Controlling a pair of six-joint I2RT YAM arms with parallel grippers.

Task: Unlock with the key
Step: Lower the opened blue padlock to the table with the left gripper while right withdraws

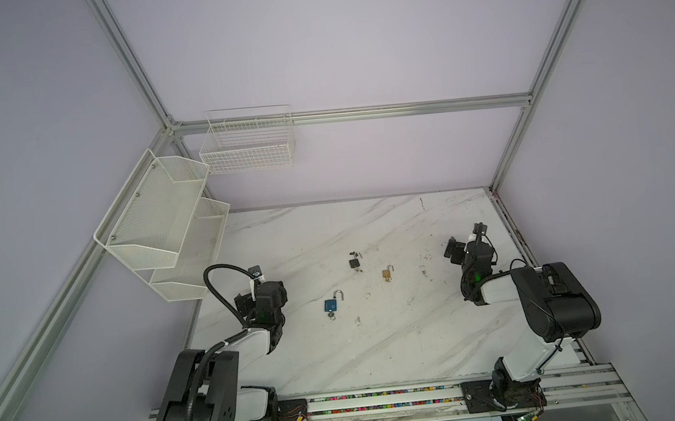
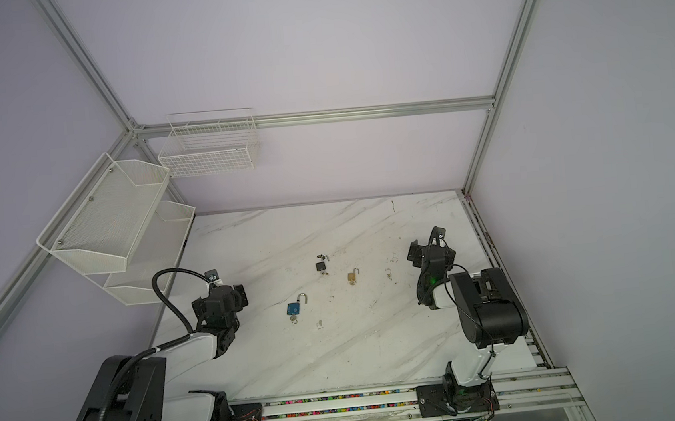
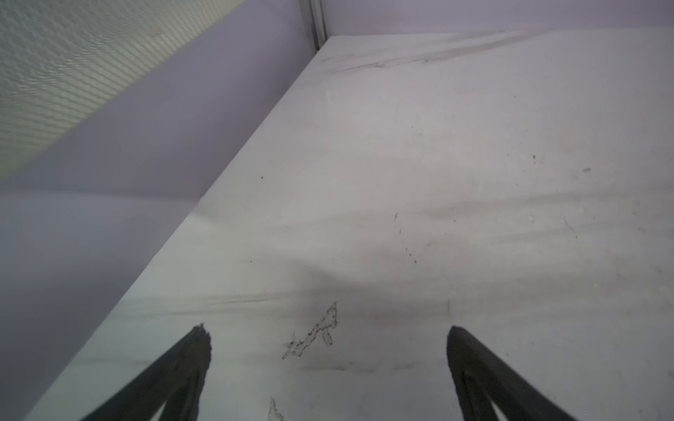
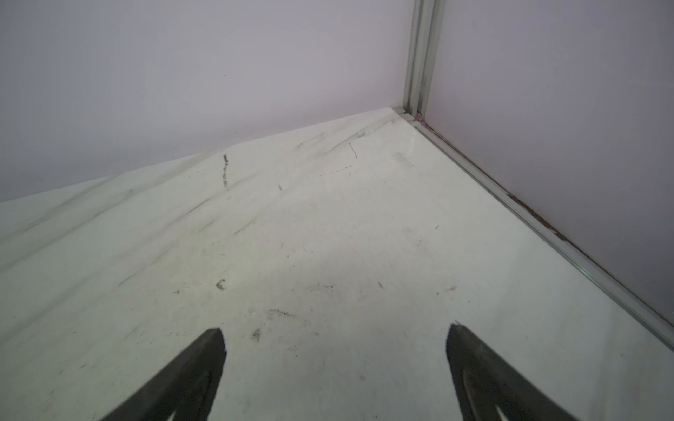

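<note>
The left gripper (image 3: 328,328) has its jaws wide apart with nothing between them. In the left wrist view only scuffed white marble tabletop (image 3: 437,182) lies under and ahead of its dark fingertips (image 3: 198,344). The right gripper (image 4: 335,330) stands the same way, jaws spread and holding nothing, above stained tabletop that runs ahead of it to the corner of the enclosure.

In both top views the two pairs of jaws are well apart, one at each side of the table, and all three padlocks lie on the tabletop between them. Closest to the left jaws, though clear of them, is the blue padlock (image 1: 330,304). A key (image 1: 330,314) sticks out of the bottom of its body, and its silver shackle (image 1: 338,295) rises on the side away from the left jaws. Past it toward the right jaws lies a small brass padlock (image 1: 386,273), its shackle also raised. A black padlock (image 1: 354,263) lies beyond the blue one, toward the back wall; whether the small metal pieces at its two ends are keys is too fine to tell.

Farther out, beyond the left jaws on their outer side, a white two-tier mesh shelf (image 1: 153,219) hangs on the side wall. A white wire basket (image 1: 248,144) hangs on the back wall.
</note>
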